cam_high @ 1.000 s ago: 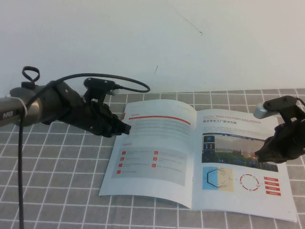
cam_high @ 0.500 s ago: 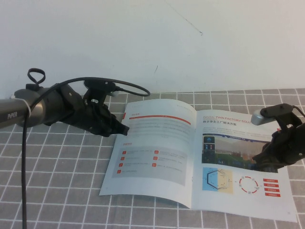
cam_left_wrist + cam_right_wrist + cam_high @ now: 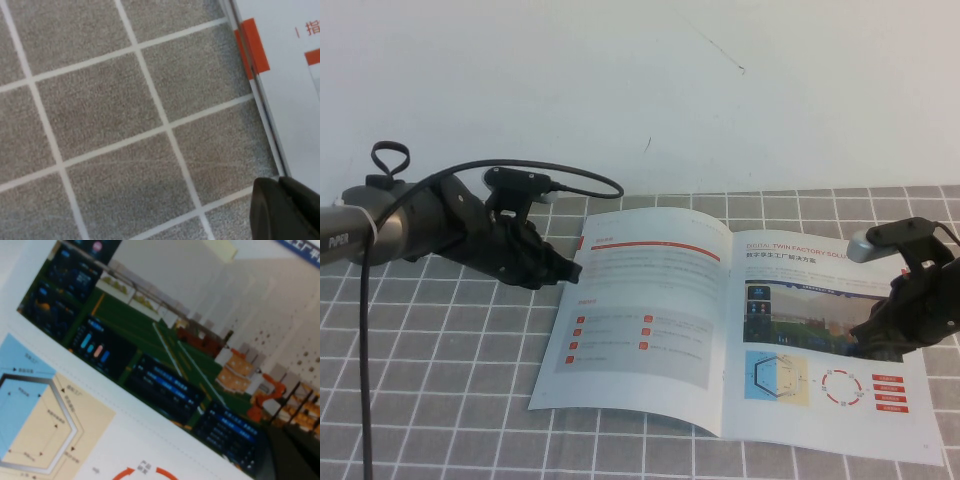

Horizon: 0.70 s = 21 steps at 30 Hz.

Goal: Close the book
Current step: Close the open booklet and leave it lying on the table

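Booklet (image 3: 720, 320) lies open and flat on the grey gridded surface (image 3: 440, 380), centre to right of the high view, print facing up. The spread's long axis runs left to right. The spine fold (image 3: 728, 330) runs from the far side toward the robot, with the near end leaning slightly left. The text reads upright from the robot's side, so the top edge points away. The left page (image 3: 640, 310) bows up a little near the fold.

Left gripper (image 3: 570, 270) sits low at the outer edge of the left page, near its far corner, with its tip just beside the paper. It holds nothing that I can see, and I cannot tell how far open it is.

Right gripper (image 3: 877, 345) is down over the right page (image 3: 820, 400), on the printed photo, possibly pressing it. Its opening cannot be told either.

Step, as I judge it: the approach is finished and the page lift has not begun. The next move calls for getting under the left page's free edge and swinging it over the fold onto the right page. The right gripper can stay on the right page during the lift.
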### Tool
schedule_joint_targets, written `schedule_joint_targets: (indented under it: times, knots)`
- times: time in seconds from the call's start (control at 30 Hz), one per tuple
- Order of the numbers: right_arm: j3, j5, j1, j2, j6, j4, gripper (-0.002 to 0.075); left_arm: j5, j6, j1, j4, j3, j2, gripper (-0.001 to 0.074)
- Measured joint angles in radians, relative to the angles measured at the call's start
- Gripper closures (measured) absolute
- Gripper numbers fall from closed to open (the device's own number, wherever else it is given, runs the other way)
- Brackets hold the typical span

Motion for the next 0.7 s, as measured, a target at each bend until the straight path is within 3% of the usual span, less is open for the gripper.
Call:
schedule_joint_targets:
  times: [0.47, 0.7]
  knots:
    - [-0.001, 0.000, 0.000, 0.000, 0.000, 0.000, 0.0727, 0.011, -0.011, -0.028, -0.004, -0.013, 0.030, 0.0738]
    - [-0.002, 0.000, 0.000, 0.000, 0.000, -0.002, 0.0727, 0.056, 0.002, -0.063, -0.111, -0.013, 0.036, 0.0738]
